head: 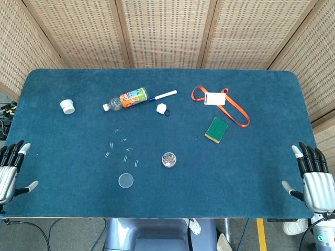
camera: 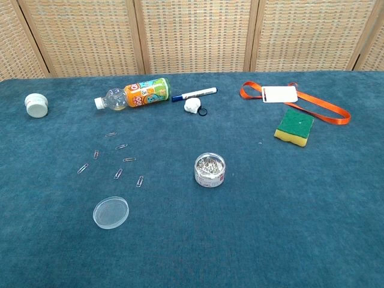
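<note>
Meanwhile, left hand (head: pixel 10 170) and right hand (head: pixel 313 178) rest spread and empty at table (head: pixel 251 178) corners.

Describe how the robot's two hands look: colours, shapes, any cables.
Only the head view shows them. The left hand and right hand are human-shaped, with ribbed silvery-grey metal backs, black fingers and a pale grey tip on the index finger only. Each thumb is black with a pale tip. Below the right hand sits a white wrist section with a small green-lit spot and a dark cable. No markings are readable.

Head view looks steeply down; chest view low, nearer, same table (head: pixel 251 172).
</note>
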Robot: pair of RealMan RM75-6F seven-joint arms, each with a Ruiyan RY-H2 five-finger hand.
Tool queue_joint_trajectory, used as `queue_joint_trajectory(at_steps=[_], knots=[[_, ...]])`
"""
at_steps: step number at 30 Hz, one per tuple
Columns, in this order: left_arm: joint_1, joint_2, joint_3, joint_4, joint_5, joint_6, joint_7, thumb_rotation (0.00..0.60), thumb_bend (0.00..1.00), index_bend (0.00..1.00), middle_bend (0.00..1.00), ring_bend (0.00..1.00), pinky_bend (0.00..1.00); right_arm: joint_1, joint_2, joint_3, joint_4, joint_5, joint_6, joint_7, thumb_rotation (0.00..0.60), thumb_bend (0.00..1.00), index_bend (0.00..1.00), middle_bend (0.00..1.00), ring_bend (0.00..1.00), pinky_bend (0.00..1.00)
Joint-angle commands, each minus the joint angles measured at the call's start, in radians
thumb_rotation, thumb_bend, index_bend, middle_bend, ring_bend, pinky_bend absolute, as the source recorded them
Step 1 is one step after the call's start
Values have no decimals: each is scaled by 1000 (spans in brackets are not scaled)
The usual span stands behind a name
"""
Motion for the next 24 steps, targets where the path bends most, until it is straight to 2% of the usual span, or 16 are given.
queue_joint_trajectory(at_steps=[1, 8, 11, 13, 15, 18, 24], knots=[[-1, 4, 4, 2, 9, -3, -17, 600, 0, 0, 0, 0, 0, 0, 3, -1, -3, 2, -3, 2, 600, 0, 0, 0, 0, 0], [-25, -4, -1, 6, 16, -30, -8, 600, 0, 0, 0, 0, 0, -2, 7, -2, -12, 4, -7, 10, 600, 0, 0, 0, 0, 0], [-82, -24, -38, 7, 11, -77, 14, 600, 0, 3, 0, 0, 0, 0, 9, 0, -10, 8, -13, 14, 600, 0, 0, 0, 0, 0], [-147, -47, -76, -3, -17, -151, 29, 600, 0, 56, 0, 0, 0, 3, 9, 1, -11, 12, -21, 20, 600, 0, 0, 0, 0, 0], [-205, -67, -103, -8, -38, -222, 39, 600, 0, 208, 0, 0, 0, 5, 9, 1, -10, 12, -24, 20, 600, 0, 0, 0, 0, 0], [-301, -122, -141, 14, -67, -329, 80, 600, 30, 383, 0, 0, 0, 6, 8, 0, -11, 9, -25, 16, 600, 0, 0, 0, 0, 0], [-429, -252, -188, 67, -184, -459, 214, 600, 109, 417, 0, 0, 0, 8, 5, 4, 0, 27, -37, 19, 600, 0, 0, 0, 0, 0]])
